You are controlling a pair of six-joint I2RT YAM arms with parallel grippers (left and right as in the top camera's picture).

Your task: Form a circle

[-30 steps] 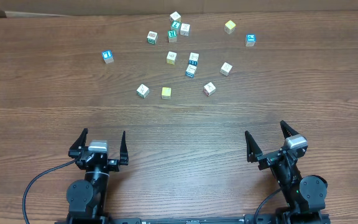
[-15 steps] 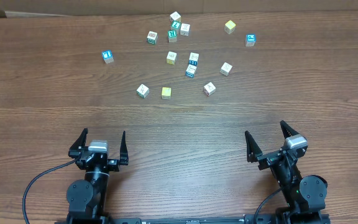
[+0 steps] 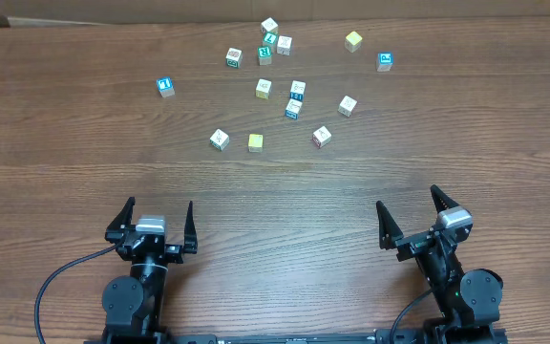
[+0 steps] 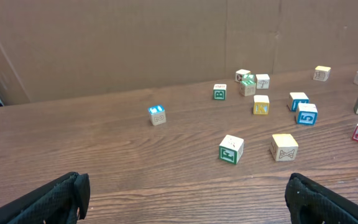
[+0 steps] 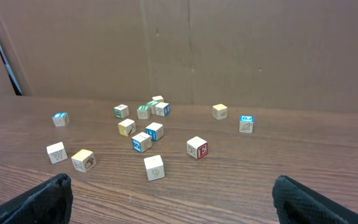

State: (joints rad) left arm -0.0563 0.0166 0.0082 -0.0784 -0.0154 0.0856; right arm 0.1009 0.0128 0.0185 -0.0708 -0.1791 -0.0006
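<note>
Seeing the left gripper and right gripper both wide and empty, I fear knocking neighbours: the small pale wooden cubes lie scattered, some closely bunched, on the far side of the brown wood-grain worktop.

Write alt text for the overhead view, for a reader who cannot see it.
About fifteen small cubes lie scattered, in no circle, over the far half of a wooden table. At the near edge the left arm and right arm sit apart from them, jaws open and empty.
</note>
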